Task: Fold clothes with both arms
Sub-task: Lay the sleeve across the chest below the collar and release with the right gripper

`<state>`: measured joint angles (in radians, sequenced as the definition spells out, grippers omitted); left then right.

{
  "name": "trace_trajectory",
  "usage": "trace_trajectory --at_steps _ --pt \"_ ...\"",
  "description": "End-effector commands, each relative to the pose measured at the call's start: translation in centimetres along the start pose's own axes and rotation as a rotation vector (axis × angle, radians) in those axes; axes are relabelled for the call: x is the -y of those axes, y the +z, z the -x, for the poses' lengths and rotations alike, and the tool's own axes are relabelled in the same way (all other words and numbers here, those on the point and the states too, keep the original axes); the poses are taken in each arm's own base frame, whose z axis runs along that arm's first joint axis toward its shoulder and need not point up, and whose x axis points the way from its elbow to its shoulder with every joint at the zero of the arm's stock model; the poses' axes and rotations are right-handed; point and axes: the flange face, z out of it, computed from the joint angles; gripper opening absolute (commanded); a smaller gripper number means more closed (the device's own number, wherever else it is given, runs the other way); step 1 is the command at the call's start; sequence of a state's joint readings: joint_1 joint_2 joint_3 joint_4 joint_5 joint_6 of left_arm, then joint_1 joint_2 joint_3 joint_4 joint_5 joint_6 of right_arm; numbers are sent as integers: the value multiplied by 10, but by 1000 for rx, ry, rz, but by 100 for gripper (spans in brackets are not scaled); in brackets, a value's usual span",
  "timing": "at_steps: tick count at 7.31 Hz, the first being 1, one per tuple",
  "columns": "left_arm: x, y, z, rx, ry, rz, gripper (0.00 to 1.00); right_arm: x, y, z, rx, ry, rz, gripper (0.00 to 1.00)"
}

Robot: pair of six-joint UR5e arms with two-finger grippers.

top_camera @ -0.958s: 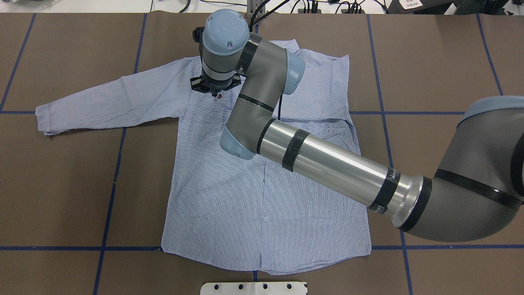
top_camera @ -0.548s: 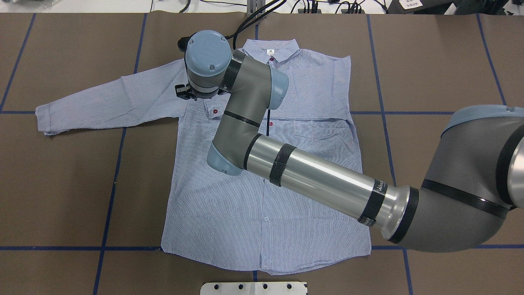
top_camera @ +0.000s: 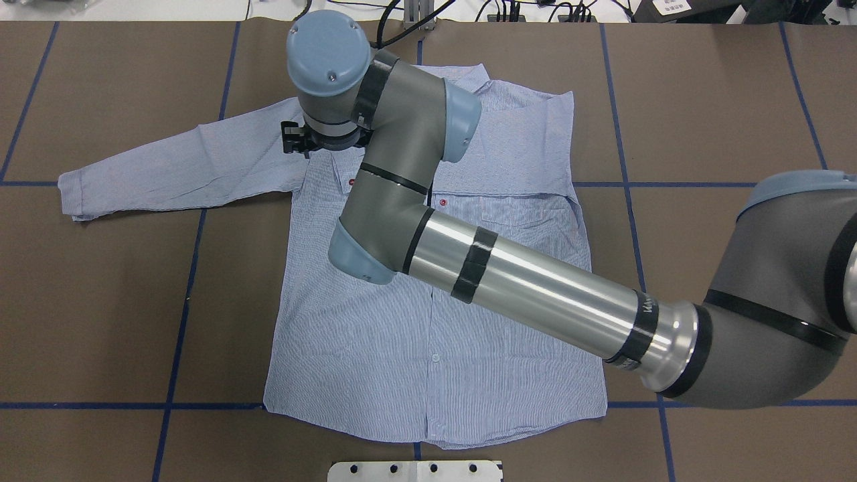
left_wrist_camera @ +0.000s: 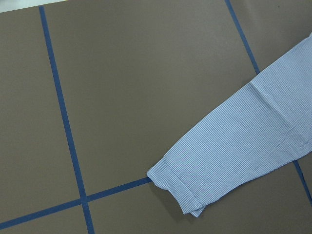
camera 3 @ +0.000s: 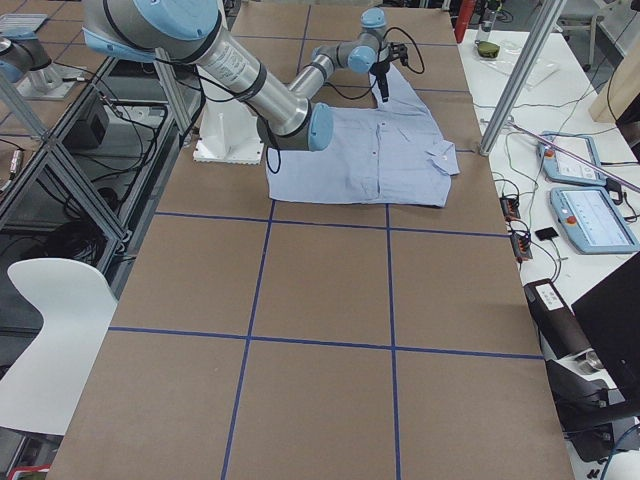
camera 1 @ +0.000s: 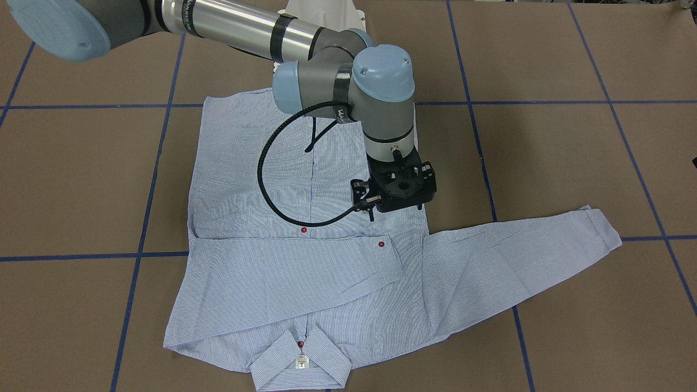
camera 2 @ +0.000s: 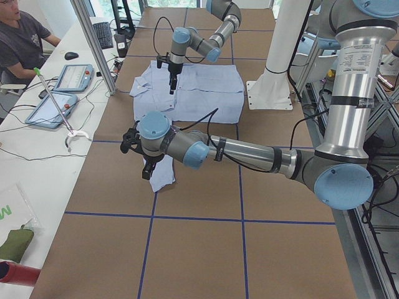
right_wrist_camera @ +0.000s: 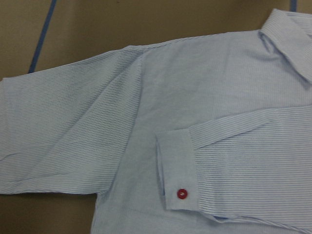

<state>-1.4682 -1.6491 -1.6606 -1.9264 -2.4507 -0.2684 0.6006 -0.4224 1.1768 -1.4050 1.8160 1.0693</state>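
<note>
Striped shirt (top_camera: 428, 321) flat on table (top_camera: 100, 301), front up. Folded sleeve (camera 1: 283, 272) already lies across the chest; outstretched sleeve (top_camera: 181, 164) and body not yet folded. My right gripper (camera 1: 393, 191) hovers over that shoulder, no cloth lifted, jaws open, empty. My left gripper (camera 2: 147, 169) is by the cuff, can't tell if open.

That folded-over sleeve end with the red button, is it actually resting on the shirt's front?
Touching. The right wrist-mounted view shows the cuff lying flat against the shirt front, its edges pressed to the fabric with no gap showing.
</note>
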Motion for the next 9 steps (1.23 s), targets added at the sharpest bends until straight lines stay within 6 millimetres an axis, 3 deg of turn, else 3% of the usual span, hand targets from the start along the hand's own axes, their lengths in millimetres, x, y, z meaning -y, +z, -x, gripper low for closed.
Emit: trace_trajectory --at_steps 1,3,4,6,9 --pt "-11 43 -36 24 -89 -45 99 -3 -36 -90 -53 59 41 100" --pt "-51 83 -63 3 -166 -113 99 -20 -71 -172 -112 78 89 100" --pt "-70 107 -71 45 -215 -161 99 -36 -94 -199 -130 55 92 100" --pt "-88 162 -93 163 -303 -213 95 -39 -131 -222 -148 77 137 100" --pt "-81 199 -65 252 -317 -225 83 -44 -135 -231 -145 78 130 100"
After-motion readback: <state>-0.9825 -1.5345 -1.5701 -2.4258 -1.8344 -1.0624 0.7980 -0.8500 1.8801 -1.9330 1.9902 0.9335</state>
